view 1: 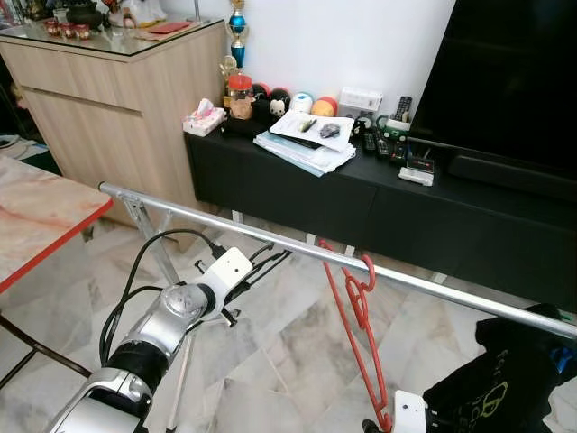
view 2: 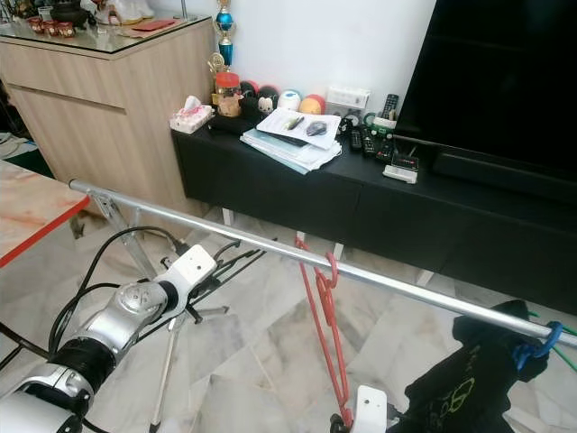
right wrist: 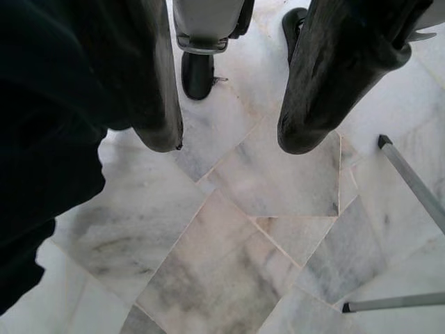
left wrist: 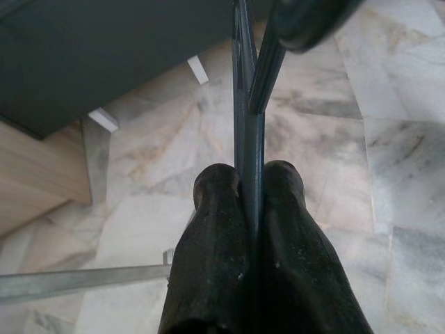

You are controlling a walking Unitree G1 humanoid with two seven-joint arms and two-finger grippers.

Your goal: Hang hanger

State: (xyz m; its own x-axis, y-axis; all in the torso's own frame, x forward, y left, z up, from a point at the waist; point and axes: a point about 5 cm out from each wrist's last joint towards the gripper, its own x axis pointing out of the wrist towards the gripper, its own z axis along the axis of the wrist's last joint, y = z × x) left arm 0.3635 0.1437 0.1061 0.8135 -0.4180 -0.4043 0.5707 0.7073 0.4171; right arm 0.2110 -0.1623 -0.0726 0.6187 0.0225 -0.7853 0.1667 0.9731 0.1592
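Note:
A silver rail [view 1: 225, 221] runs across in front of me from left to right. A red hanger [view 1: 361, 311] hangs from it by its hook near the middle. My left gripper [left wrist: 252, 177] is held just below the rail's left part, shut on a thin dark hanger [left wrist: 249, 90] that sticks out past its fingertips. My right gripper [right wrist: 233, 139] is low at the right, open, with only floor between its fingers. It sits beside a black garment [view 1: 509, 374] that hangs from the rail on a blue hanger [view 2: 539, 343].
Behind the rail stands a black TV console [view 1: 297, 194] with papers [view 1: 306, 144] and remotes on it, under a TV [view 1: 514, 81]. A wooden cabinet [view 1: 108, 99] is at the back left, and a marble table with a red edge [view 1: 36, 221] at my left. The rack's legs [view 1: 149, 230] stand on the marble floor.

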